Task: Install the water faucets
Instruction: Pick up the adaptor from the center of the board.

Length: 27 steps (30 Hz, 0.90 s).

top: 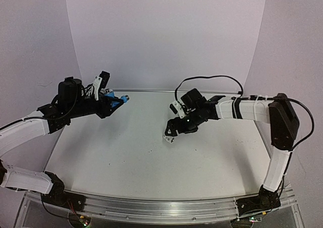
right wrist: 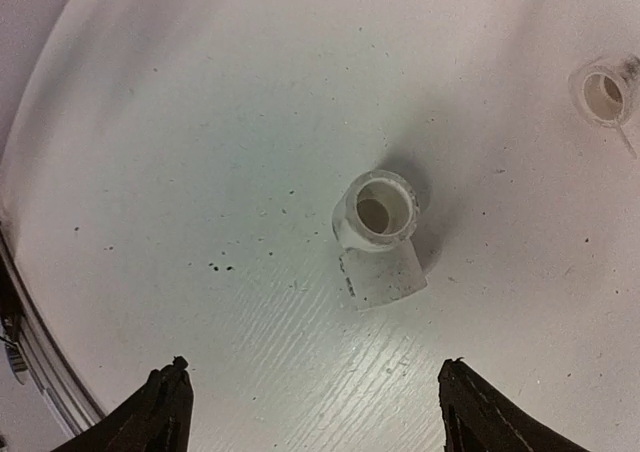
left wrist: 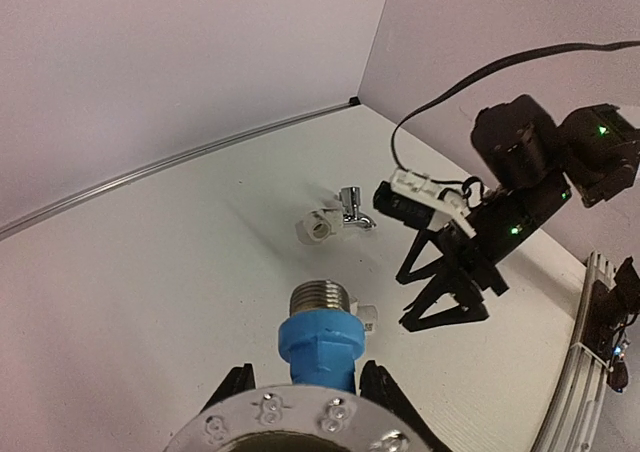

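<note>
My left gripper (top: 117, 101) is raised at the far left and shut on the blue faucet (top: 121, 99). In the left wrist view (left wrist: 312, 377) the blue faucet (left wrist: 318, 344) points forward with its silver threaded end out. The silver faucet (left wrist: 352, 204) lies on the table beside a white fitting (left wrist: 318, 229). My right gripper (top: 170, 133) is open just above a white elbow fitting (top: 168, 139). In the right wrist view (right wrist: 320, 412) that elbow fitting (right wrist: 378, 237) lies ahead of the spread fingertips (right wrist: 165, 407), untouched.
A second white fitting (right wrist: 604, 92) lies at the top right of the right wrist view. The white table (top: 126, 152) is backed by flat white walls. A metal rail (top: 151, 205) runs along the near edge.
</note>
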Each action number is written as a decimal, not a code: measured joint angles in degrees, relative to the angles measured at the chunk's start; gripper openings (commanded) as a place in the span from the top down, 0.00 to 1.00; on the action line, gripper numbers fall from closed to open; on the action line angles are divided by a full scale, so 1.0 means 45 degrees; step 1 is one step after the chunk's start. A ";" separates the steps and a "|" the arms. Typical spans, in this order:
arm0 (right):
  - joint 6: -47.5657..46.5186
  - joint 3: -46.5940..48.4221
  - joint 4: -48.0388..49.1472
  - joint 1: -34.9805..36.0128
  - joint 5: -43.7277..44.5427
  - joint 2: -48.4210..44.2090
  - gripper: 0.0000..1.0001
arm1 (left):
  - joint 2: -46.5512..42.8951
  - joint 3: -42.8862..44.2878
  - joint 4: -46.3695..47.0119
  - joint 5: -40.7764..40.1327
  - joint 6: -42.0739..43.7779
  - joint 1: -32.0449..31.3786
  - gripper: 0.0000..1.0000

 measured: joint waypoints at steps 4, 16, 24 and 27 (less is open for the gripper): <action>-0.0714 0.2078 -0.1728 0.0113 0.0904 0.2008 0.17 | 0.0000 -0.0019 0.0005 0.0014 -0.0270 0.0014 1.00; -0.2794 0.5829 -0.4748 0.0182 0.4089 0.5123 0.20 | -0.0197 -0.0628 0.0004 0.0395 -0.0578 0.0168 1.00; -0.4634 0.7882 -0.5243 0.0177 0.4710 0.6389 0.23 | -0.0157 -0.0806 0.0005 0.0576 -0.1168 0.0180 1.00; -0.4976 0.8404 -0.5449 0.0177 0.4697 0.6827 0.31 | -0.0146 -0.0806 0.0005 0.0690 -0.1328 0.0196 1.00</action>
